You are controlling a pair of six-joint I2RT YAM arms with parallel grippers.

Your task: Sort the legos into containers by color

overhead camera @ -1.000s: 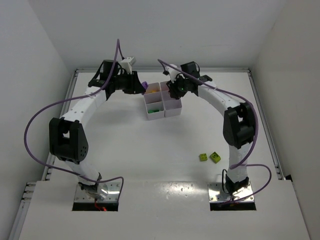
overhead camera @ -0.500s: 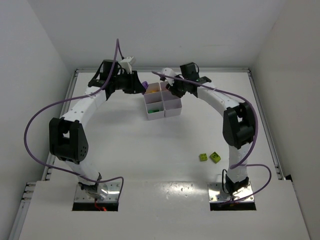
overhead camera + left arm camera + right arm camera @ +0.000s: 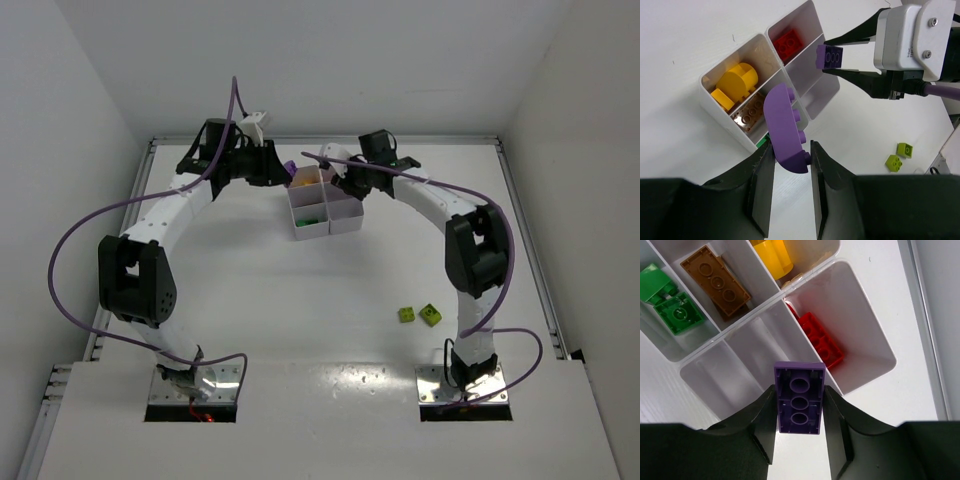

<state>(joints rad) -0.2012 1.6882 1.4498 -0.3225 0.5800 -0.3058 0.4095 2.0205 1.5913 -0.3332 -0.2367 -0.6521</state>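
The containers are two white three-compartment trays side by side at the back centre of the table. They hold a red brick [image 3: 822,342], yellow pieces [image 3: 772,252], a brown brick [image 3: 715,280] and green bricks [image 3: 670,305]. My left gripper [image 3: 792,160] is shut on a curved purple brick [image 3: 785,127], held above the left tray's left side. Over the wall between the red compartment and an empty one, my right gripper [image 3: 799,410] is shut on a flat purple brick [image 3: 800,397]. The two grippers [image 3: 283,172] [image 3: 342,182] face each other across the trays.
Two lime bricks [image 3: 407,314] [image 3: 430,314] lie on the table in front of the right arm's base, also seen from the left wrist [image 3: 900,156]. Raised white walls close the table at the back and both sides.
The right wrist has shifted a little toward the front, carrying the flat purple brick over the right tray. The left arm has hardly moved.
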